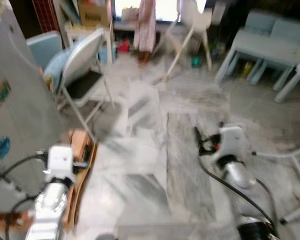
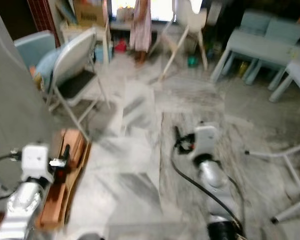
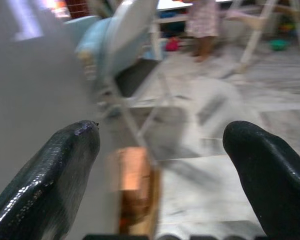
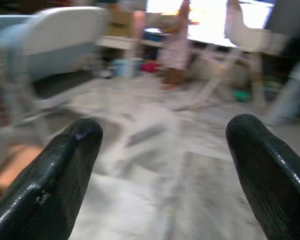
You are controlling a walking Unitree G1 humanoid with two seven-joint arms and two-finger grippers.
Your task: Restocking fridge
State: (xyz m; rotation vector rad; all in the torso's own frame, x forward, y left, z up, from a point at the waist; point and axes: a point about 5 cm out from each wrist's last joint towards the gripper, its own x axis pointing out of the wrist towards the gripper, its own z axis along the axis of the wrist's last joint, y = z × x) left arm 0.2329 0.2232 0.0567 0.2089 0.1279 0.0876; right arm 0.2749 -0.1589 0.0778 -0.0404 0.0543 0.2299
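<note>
Fridge (image 1: 15, 100) looming grey at far left, tall and upright, just beside left gripper (image 3: 160, 165).

Left arm nearer; right gripper (image 4: 162, 165) well apart over marble floor (image 1: 185, 165). Both spread wide, holding nothing. Folding chair (image 1: 82, 70) just beyond.

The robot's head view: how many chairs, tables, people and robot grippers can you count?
Folding chairs: 1
White wooden chairs: 1
Pale blue tables: 1
People: 1
Grippers: 2, left gripper and right gripper, both open
Pale blue chairs: at least 2
Total: at least 8
</note>
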